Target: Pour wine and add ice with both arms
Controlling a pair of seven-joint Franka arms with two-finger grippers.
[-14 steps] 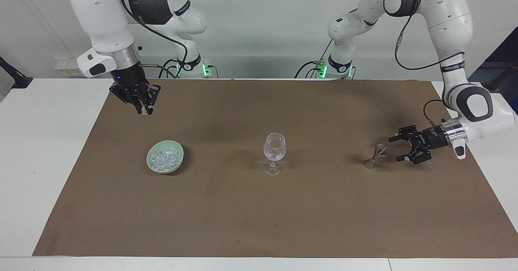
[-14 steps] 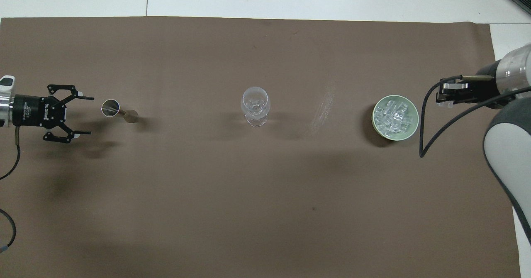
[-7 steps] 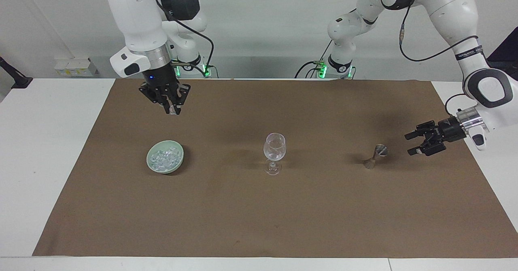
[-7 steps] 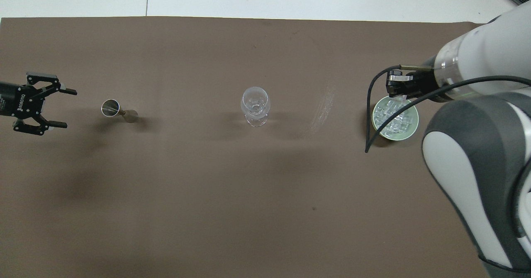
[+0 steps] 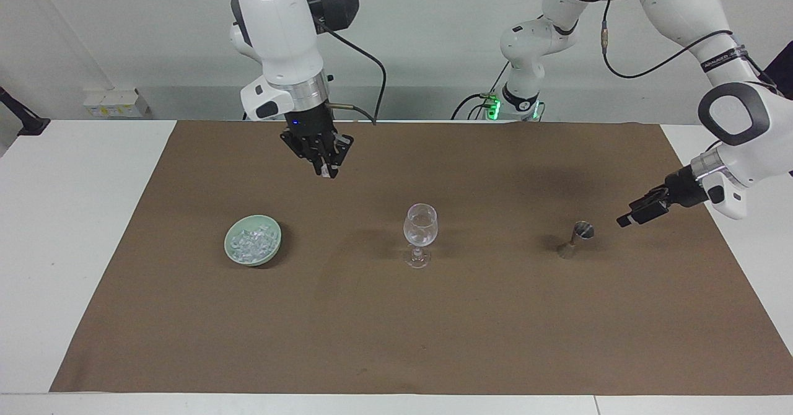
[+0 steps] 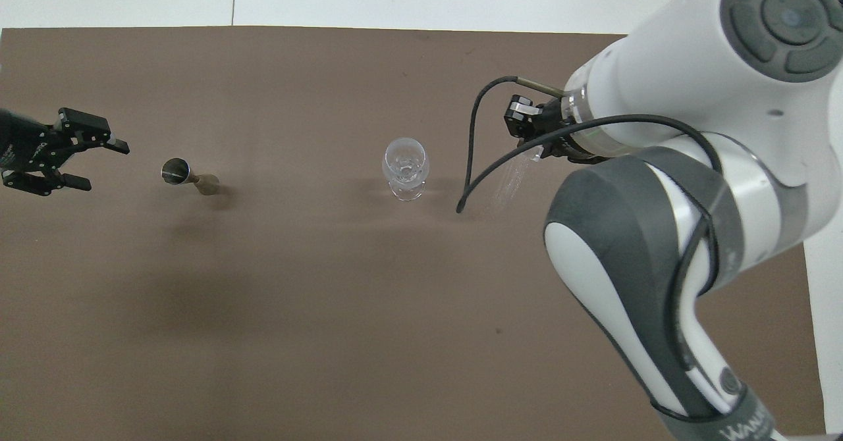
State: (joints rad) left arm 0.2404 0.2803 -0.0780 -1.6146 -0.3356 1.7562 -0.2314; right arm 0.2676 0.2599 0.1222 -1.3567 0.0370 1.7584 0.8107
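A clear wine glass (image 5: 420,229) (image 6: 405,164) stands mid-mat. A pale green bowl (image 5: 274,246) holds the ice (image 5: 251,241) toward the right arm's end; the right arm hides it in the overhead view. My right gripper (image 5: 325,170) (image 6: 527,125) hangs high over the mat between bowl and glass, shut on a small whitish chunk of ice. A small metal jigger (image 5: 573,240) (image 6: 188,176) stands toward the left arm's end. My left gripper (image 5: 624,220) (image 6: 102,164) is open well above it, off to its side. The wine is out of view.
A brown mat (image 5: 396,340) covers most of the white table (image 5: 74,217). A pale streak (image 6: 512,174) marks the mat beside the glass. The right arm's bulky elbow (image 6: 645,263) fills that end of the overhead view.
The right gripper, still shut, has swung from beside the bowl toward the wine glass. The left gripper has drawn back from the jigger and turned its wrist, staying open.
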